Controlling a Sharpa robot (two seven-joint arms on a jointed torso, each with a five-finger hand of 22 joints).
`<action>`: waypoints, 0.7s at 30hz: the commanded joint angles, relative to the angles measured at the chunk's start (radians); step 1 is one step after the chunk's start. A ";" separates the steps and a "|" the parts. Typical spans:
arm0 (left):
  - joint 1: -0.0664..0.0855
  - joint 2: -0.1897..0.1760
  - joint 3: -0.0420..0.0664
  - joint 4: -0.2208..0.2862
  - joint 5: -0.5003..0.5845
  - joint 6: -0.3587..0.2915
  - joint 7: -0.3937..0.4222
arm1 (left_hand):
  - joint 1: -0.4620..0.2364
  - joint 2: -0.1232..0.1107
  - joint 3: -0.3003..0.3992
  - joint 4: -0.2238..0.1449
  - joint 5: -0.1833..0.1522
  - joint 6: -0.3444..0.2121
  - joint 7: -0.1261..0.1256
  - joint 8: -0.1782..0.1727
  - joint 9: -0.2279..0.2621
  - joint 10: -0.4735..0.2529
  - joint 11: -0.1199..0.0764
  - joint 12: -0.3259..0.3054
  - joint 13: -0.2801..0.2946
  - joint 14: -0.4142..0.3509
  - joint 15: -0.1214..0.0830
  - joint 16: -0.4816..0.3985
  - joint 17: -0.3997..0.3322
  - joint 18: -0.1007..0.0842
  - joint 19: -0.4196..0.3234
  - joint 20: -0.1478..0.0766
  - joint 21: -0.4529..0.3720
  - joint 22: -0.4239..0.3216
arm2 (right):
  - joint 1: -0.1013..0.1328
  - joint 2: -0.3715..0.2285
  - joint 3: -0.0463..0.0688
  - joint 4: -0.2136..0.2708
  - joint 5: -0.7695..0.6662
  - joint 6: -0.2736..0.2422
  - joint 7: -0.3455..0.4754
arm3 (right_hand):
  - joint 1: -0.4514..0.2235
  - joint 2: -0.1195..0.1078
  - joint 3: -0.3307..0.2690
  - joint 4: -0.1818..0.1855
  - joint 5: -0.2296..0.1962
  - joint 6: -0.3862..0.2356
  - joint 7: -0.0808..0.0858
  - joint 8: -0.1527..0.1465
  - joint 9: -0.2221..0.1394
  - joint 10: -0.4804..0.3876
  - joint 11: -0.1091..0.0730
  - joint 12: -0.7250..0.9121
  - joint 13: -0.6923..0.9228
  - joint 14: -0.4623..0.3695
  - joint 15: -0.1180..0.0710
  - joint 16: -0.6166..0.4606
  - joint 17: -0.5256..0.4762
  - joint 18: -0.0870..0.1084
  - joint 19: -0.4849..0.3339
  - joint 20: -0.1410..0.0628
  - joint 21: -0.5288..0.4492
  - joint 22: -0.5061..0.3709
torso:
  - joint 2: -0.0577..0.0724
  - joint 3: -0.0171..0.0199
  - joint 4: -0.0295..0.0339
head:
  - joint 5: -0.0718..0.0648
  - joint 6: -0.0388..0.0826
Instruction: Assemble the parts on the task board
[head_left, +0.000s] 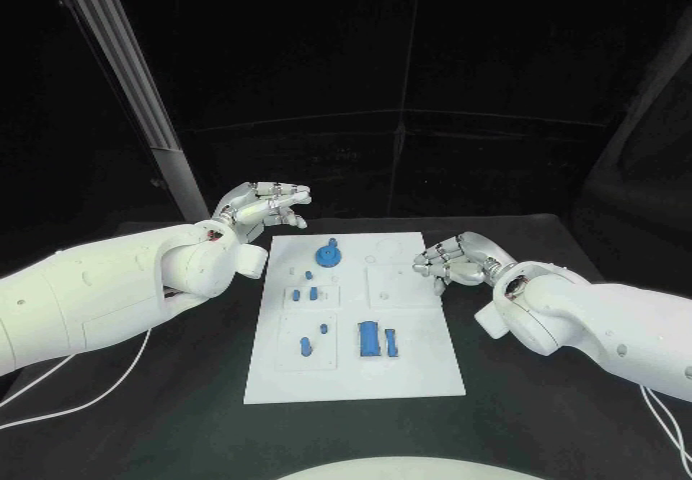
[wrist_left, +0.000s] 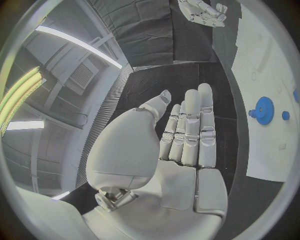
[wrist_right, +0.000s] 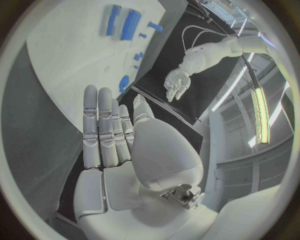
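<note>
The white task board (head_left: 418, 375) lies lengthwise in the middle of the black table. On it sit a blue round gear-like part (head_left: 330, 256), small blue pegs (head_left: 304, 294), a short blue piece (head_left: 306, 347) and a pair of longer blue blocks (head_left: 376, 338). My left hand (head_left: 264, 210) hovers off the board's far left corner, fingers straight and apart, holding nothing; its palm (wrist_left: 181, 150) shows flat, with the gear (wrist_left: 264, 110) beyond. My right hand (head_left: 454, 260) sits at the board's right edge, fingers extended (wrist_right: 106, 130), empty. The blocks (wrist_right: 130, 24) show past it.
A slanted grey pole (head_left: 144, 110) rises behind the table's far left. Thin white cables (head_left: 58, 400) trail over the table at the left and near the right edge. Black curtain backs the scene. Bare table lies on both sides of the board.
</note>
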 joint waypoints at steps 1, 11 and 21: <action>0.000 0.023 0.001 -0.041 0.059 0.012 0.026 | 0.000 0.010 0.004 0.012 0.000 0.004 -0.006 -0.002 -0.003 0.014 0.004 -0.018 -0.002 -0.032 0.016 -0.134 -0.062 0.003 -0.053 0.018 -0.075 -0.059 | 0.013 0.043 0.009 -0.100 0.334 0.052 0.308 | 0.028 0.001 0.003 -0.026 -0.023 -0.004 0.006 -0.024 -0.030 0.010 0.019 -0.066 -0.108 -0.069 0.026 -0.137 -0.094 0.006 -0.048 0.033 -0.125 -0.078 | -0.026 -0.0082 -0.0060 | -0.009 0.038; -0.034 0.116 0.003 -0.202 0.077 -0.018 0.099 | 0.000 0.001 -0.023 0.029 -0.001 -0.016 -0.018 -0.083 -0.003 0.026 0.040 -0.170 -0.002 -0.060 0.088 -0.553 -0.234 0.010 -0.234 0.113 -0.310 -0.289 | 0.024 0.203 0.043 -0.386 0.455 0.166 0.423 | -0.037 0.014 0.004 -0.134 -0.045 -0.005 0.005 -0.034 -0.162 0.066 0.042 -0.206 -0.391 -0.055 0.074 -0.405 -0.372 0.011 0.000 0.091 -0.387 -0.256 | -0.043 -0.0009 -0.0161 | 0.010 0.091; -0.051 0.119 0.011 -0.189 0.049 -0.046 0.060 | -0.559 0.085 -0.151 -0.007 -0.059 -0.417 -0.088 -0.160 -0.069 -0.408 -0.025 -0.302 -0.064 -0.472 0.036 -0.679 -0.344 -0.064 -0.579 0.009 -0.395 -0.449 | 0.021 0.213 0.041 -0.374 0.421 0.082 0.368 | -0.642 -0.038 0.102 -0.117 -0.117 -0.372 -0.071 -0.096 -0.236 -0.351 -0.029 -0.283 -0.524 -0.462 -0.046 -0.489 -0.454 -0.053 -0.379 -0.015 -0.489 -0.354 | -0.043 0.0064 0.0036 | 0.008 0.105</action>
